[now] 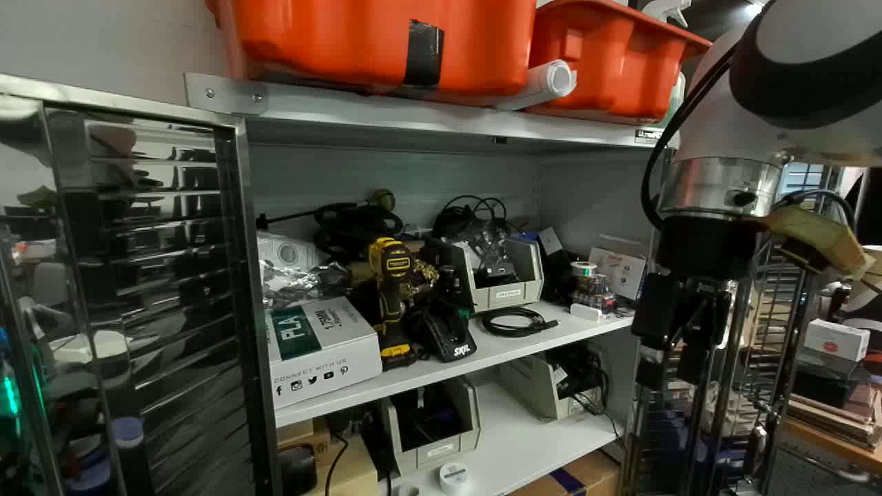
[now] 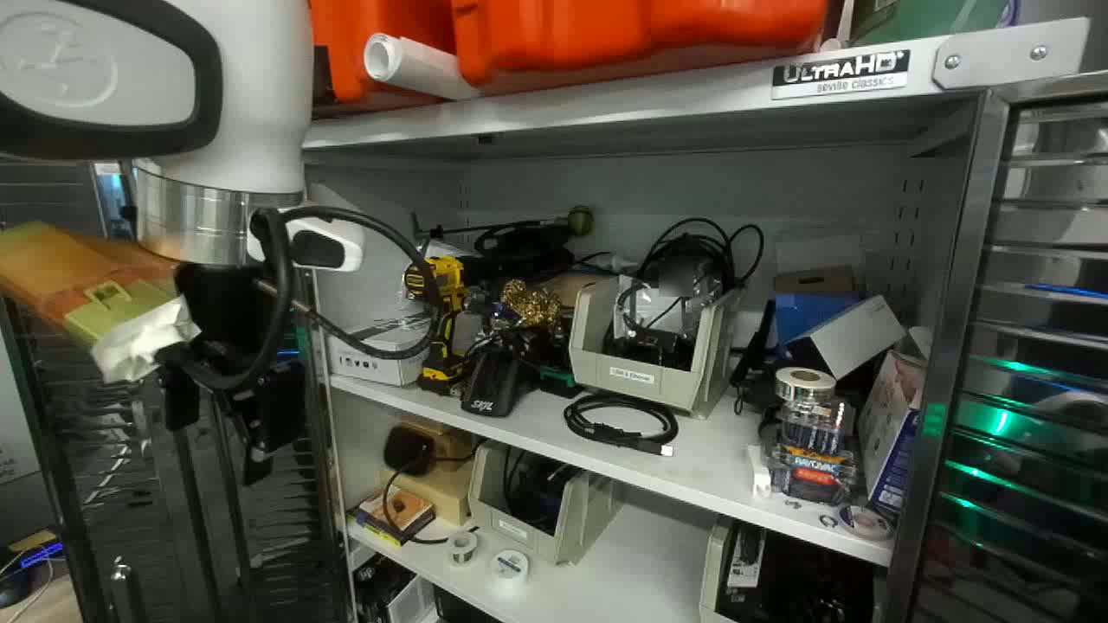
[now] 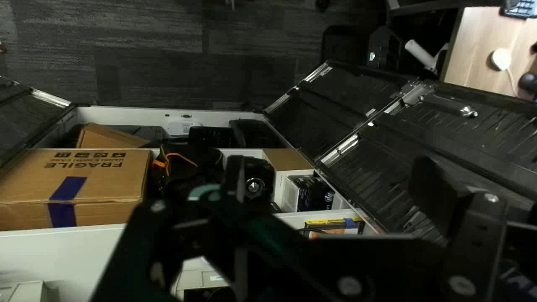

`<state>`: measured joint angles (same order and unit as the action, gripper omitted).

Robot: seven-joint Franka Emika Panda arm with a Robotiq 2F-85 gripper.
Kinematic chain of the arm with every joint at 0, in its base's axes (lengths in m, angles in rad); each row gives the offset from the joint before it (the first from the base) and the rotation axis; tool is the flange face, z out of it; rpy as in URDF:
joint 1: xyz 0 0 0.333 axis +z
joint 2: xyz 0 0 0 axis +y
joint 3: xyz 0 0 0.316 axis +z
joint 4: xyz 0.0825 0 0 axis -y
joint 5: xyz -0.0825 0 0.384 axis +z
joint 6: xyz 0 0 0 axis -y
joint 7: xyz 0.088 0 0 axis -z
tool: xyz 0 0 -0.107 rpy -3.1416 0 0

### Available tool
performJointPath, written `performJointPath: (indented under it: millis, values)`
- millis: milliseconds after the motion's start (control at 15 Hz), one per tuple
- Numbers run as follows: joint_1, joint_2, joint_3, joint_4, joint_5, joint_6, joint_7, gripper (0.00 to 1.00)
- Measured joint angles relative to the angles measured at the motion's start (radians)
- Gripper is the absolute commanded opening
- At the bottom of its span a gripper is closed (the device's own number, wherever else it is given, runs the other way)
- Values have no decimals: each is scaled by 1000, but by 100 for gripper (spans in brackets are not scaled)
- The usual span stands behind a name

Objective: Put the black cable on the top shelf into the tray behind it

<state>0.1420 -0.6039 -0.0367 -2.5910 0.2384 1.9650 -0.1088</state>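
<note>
The black cable (image 1: pixel 511 333) lies in a flat loop on the white top shelf (image 1: pixel 441 372), near its front edge. In an exterior view it also shows (image 2: pixel 606 430), on the shelf (image 2: pixel 710 472), with its plug end toward the front. The light grey-white tray (image 1: pixel 508 296) stands right behind it, also in an exterior view (image 2: pixel 632 378), holding black cables and a clear plastic bag. My gripper (image 1: pixel 670 375) hangs outside the shelf, well apart from the cable, also in an exterior view (image 2: pixel 216 441). In the wrist view its fingers (image 3: pixel 335 178) are spread with nothing between them. The cable is out of the wrist view.
A yellow drill (image 1: pixel 391 296), a SKIL charger (image 1: pixel 441 334) and a PLA box (image 1: pixel 324 344) stand beside the cable. Batteries (image 2: pixel 809 459) and a tape roll (image 2: pixel 805 383) stand at the other end. Orange bins (image 1: pixel 386 48) sit above. An open door (image 2: pixel 1039 363) flanks the rack.
</note>
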Motion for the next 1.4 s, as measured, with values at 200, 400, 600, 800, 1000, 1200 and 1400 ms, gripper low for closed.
performJointPath:
  millis: [200,400,600,800,1000,1200,1400]
  values:
    - [0,-2,0,4,0,0,0,100]
    - [0,-3,0,4,0,0,0,100]
    - [0,-3,0,4,0,0,0,100]
    - [0,-3,0,4,0,0,0,100]
    - [-7,4,2,2,0,3,0,100]
    - [-30,37,0,11,-2,52,-3,100]
    - [-62,104,-8,27,-23,153,-15,100]
